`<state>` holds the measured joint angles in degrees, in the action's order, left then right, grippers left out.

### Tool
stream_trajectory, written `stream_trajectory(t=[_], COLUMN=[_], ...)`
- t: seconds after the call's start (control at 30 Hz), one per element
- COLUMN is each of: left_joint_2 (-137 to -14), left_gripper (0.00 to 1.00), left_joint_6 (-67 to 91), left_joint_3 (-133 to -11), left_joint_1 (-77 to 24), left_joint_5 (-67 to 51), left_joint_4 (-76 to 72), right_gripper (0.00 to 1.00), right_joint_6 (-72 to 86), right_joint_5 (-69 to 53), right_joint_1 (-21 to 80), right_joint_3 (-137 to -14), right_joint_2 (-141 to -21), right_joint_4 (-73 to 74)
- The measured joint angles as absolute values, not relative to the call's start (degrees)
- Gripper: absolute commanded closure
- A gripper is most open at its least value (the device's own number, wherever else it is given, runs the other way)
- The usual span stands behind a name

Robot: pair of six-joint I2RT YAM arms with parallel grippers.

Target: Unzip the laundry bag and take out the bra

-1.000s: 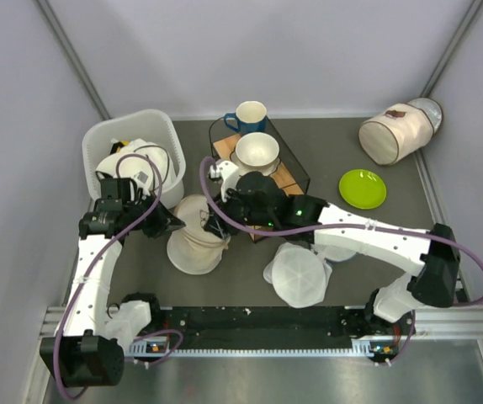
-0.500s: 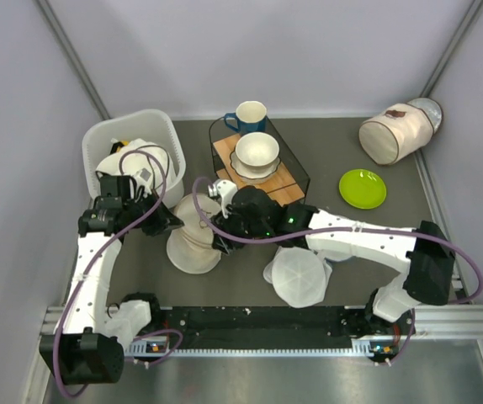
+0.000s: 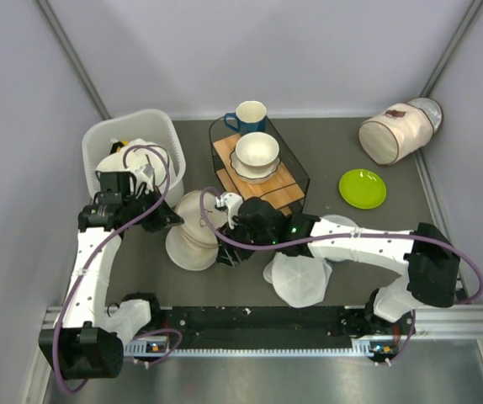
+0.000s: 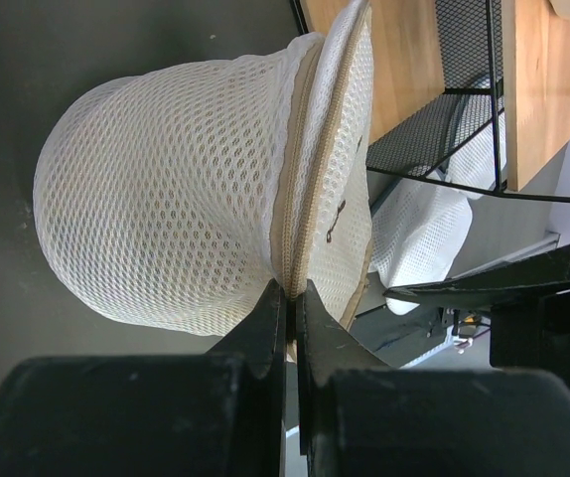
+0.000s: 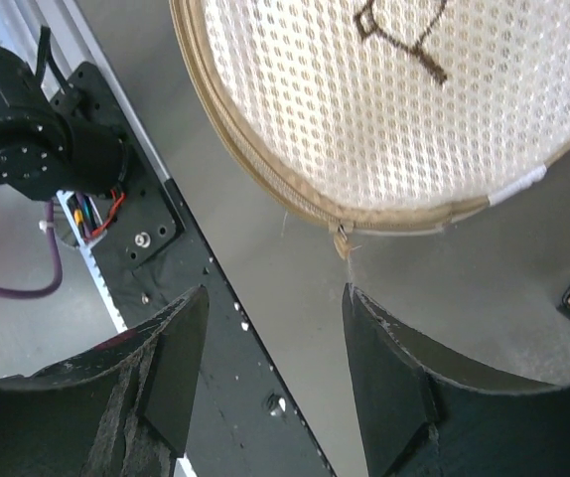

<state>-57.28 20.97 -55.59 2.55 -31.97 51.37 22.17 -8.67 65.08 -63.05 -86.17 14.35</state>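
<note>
Left gripper [image 4: 290, 295] has its jaws pressed together on the zip seam of the laundry bag [image 4: 176, 209], pinching the rim, so the cream mesh pouch stands on edge and bulges out just past the tips. Right gripper [image 5: 275, 298] is spread wide and touching nothing, with the little zip pull [image 5: 343, 238] just ahead of the gap, closer to one finger
</note>
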Motion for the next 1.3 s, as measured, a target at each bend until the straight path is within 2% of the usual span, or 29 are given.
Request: stream_trajectory(t=[0.27, 0.73, 0.97, 1.2, 1.3], left_joint_2=[-57.32, -57.91, -57.91, -57.91, -57.91], left_gripper=[1.0, 1.0, 1.0, 1.0, 1.0], left_joint_6=[20.82, 20.8, 20.8, 20.8, 20.8], left_joint_3=[-55.61, -55.61, -55.61, -55.61, -55.61], left_joint_1=[2.55, 2.55, 2.55, 2.55, 2.55], left_joint_5=[-32.14, -32.12, -32.12, -32.12, -32.12], left_joint_4=[51.37, 51.37, 51.4, 51.37, 51.37], right_gripper=[0.46, 0.48, 0.57, 0.57, 0.51], right_joint_6=[23.66, 24.21, 24.23, 24.25, 24.27], right_joint_5=[-8.16, -3.88, -2.94, -2.37, -2.39], right_joint_1=[65.08, 65.08, 65.08, 65.08, 65.08], right_joint_3=[-63.05, -63.05, -63.05, -63.05, -63.05], right_joint_2=[-90.08, -91.39, -92.73, -92.75, -92.77], right_joint_4=[8.32, 6.52, 6.39, 6.35, 6.35])
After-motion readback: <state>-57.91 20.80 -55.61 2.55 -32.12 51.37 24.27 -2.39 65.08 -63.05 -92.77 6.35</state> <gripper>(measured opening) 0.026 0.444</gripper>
